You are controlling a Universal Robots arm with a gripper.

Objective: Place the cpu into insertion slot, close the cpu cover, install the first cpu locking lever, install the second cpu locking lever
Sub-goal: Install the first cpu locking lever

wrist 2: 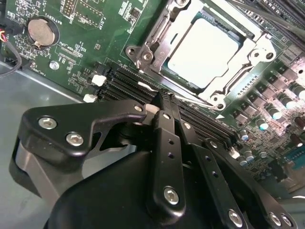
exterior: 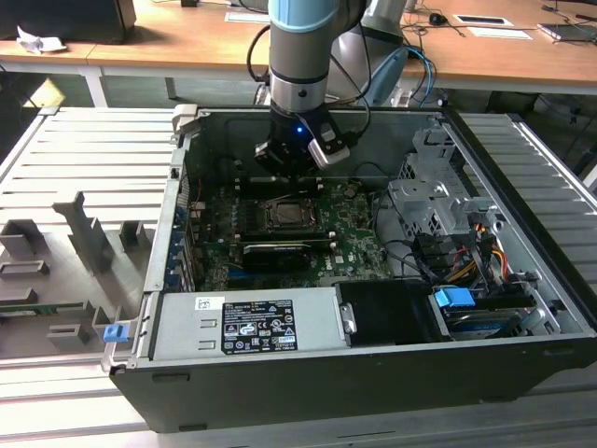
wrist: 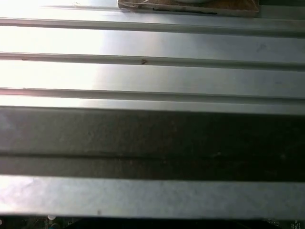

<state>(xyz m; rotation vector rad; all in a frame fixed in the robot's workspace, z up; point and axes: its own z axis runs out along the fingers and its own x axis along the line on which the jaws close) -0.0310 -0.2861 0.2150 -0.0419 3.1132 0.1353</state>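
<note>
The flat square silver-grey cpu [wrist 2: 202, 50] lies seated in the square black insertion slot [wrist 2: 235, 32] on the green motherboard [wrist 2: 86, 38], with the thin silver metal cpu cover [wrist 2: 259, 47] folded down around it so the chip shows through its window. Just beside the socket, the black two-fingered gripper [wrist 2: 159, 102] hangs with its fingers [wrist 2: 164, 129] drawn together on nothing, tips near a thin metal locking lever [wrist 2: 190, 100] along the socket's edge. In the exterior view the gripper [exterior: 291, 168] sits over the socket inside the open dark grey computer case [exterior: 373, 373].
</note>
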